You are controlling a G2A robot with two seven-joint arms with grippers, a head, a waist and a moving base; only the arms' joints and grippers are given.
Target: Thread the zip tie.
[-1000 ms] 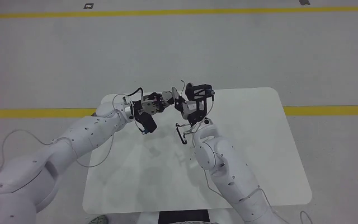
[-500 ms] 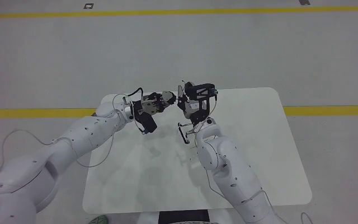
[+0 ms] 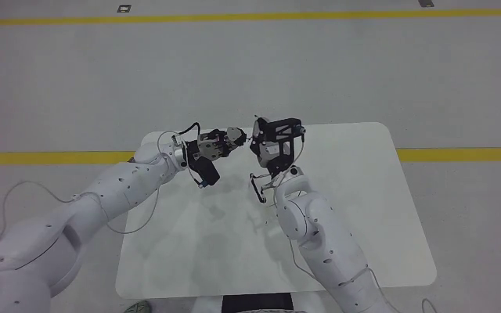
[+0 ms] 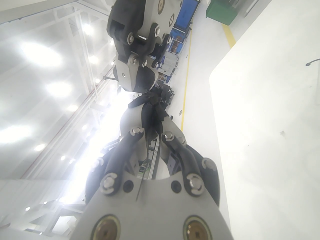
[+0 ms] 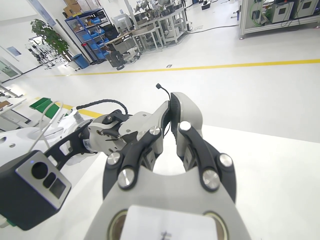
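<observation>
A thin black zip tie [image 5: 165, 91] is held above the white table [image 3: 352, 203] between both grippers. My right gripper [image 5: 172, 101] is shut on it, and the tie's small head pokes out past the fingertips. My left gripper [image 4: 152, 112] is shut on the same tie [image 4: 150, 116]; its thin tail runs back between the fingers toward the palm. In the top view the left gripper [image 3: 235, 137] and right gripper [image 3: 255, 139] meet tip to tip over the table's far edge. The right gripper [image 4: 137, 81] sits just beyond my left fingertips.
The table's right half and front lie bare. The left arm's wrist camera block [image 5: 40, 176] hangs by the base of my left gripper. Yellow floor lines [image 3: 250, 16] run behind the table; shelves and workbenches [image 5: 150, 26] stand far off.
The right gripper has shifted slightly to the right, away from the left gripper, turning a little at the wrist. The left arm has stayed put.
</observation>
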